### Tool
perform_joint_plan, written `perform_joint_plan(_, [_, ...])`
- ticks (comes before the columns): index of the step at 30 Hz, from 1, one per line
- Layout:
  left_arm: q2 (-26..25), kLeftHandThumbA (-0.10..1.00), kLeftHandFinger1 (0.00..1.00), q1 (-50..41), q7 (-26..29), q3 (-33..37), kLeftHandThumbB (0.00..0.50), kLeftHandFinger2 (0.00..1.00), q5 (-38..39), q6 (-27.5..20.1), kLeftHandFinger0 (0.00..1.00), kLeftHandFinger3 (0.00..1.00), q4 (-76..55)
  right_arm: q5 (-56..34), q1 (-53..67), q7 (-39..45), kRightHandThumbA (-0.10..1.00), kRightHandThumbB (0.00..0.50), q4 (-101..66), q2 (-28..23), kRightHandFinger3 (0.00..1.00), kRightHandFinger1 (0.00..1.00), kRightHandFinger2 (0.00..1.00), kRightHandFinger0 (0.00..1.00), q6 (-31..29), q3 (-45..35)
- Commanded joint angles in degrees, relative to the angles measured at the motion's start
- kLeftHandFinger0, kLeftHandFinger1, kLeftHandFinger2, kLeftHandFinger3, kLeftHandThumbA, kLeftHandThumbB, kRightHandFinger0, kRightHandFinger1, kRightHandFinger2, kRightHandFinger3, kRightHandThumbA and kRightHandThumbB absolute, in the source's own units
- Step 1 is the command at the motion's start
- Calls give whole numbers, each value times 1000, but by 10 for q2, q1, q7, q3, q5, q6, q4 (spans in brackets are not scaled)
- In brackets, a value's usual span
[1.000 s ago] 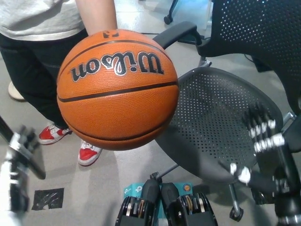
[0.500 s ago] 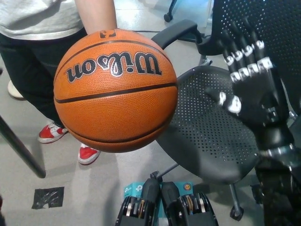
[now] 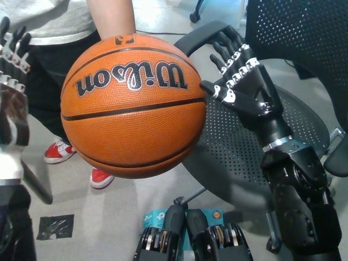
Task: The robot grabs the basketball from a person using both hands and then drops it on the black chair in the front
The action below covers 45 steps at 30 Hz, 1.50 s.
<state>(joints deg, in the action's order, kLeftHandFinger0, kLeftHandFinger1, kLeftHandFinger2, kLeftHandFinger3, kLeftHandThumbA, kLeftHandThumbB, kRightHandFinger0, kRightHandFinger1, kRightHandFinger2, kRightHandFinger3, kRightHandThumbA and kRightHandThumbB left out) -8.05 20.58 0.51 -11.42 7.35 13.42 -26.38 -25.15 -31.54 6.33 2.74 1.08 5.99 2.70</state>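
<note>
An orange Wilson basketball (image 3: 133, 106) fills the middle of the head view, held up from behind by a person's forearm (image 3: 111, 17). My black right hand (image 3: 239, 76) is raised just right of the ball, fingers spread, a small gap from its surface. At the far left edge my left hand (image 3: 12, 81) is raised with fingers apart, well clear of the ball. The black mesh chair (image 3: 244, 157) sits behind and below the right hand, its seat bare.
The person stands at upper left in a grey top, dark trousers and red shoes (image 3: 62, 154). The chair's backrest (image 3: 304, 38) rises at upper right, an armrest (image 3: 204, 38) near the ball's top right. A teal box (image 3: 157, 220) and black tape (image 3: 57, 228) lie on the grey floor.
My right hand has moved left and closer to the ball's right side. My left hand has risen into view at the left edge. The ball has barely moved.
</note>
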Motion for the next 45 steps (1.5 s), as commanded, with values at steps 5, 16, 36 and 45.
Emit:
perform_joint_plan(5, [-4, 1000, 1000, 11, -2, 21, 192, 1000, -14, -10, 1000, 1000, 15, 80, -40, 15, 1000, 402, 12, -7, 1000, 1000, 1000, 1000, -52, 16])
perform_joint_plan(16, [-4, 1000, 1000, -14, -7, 34, 175, 1000, -15, -13, 1000, 1000, 13, -63, -15, 80, 1000, 450, -32, 8, 1000, 1000, 1000, 1000, 9, -24])
perform_joint_plan(36, [19, 1000, 1000, -37, -8, 61, 162, 1000, -27, -27, 1000, 1000, 27, -108, 33, 94, 1000, 449, -19, 70, 1000, 1000, 1000, 1000, 58, -9])
perform_joint_plan(45, [34, 1000, 1000, -32, -10, 98, 197, 1000, -68, -17, 1000, 1000, 26, -42, 29, 92, 1000, 400, 48, 92, 1000, 1000, 1000, 1000, 7, 23])
